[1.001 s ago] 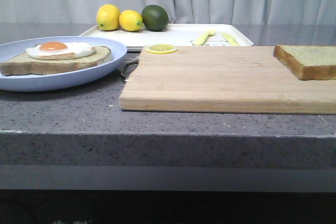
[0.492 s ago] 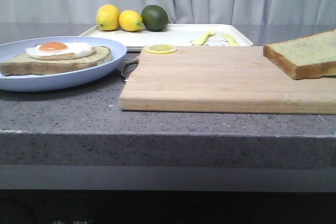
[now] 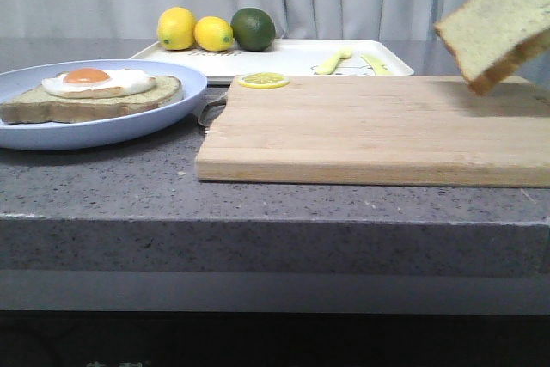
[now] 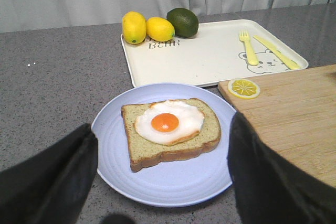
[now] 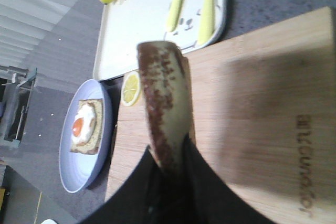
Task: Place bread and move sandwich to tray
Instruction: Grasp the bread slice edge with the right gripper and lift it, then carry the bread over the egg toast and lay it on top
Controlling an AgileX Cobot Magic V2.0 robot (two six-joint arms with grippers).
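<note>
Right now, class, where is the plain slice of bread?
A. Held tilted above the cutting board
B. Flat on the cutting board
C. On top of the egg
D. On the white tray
A: the bread hangs tilted above the cutting board, pinched in the right gripper.

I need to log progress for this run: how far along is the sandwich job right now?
Early stage. Done: the bread is off the cutting board, tilted in the air. In hand: the right end effector is clamped on it. Left: setting it on the egg-topped sandwich, which sits uncovered on the blue plate, then moving that to the tray. The left end effector hangs open over the plate.
</note>
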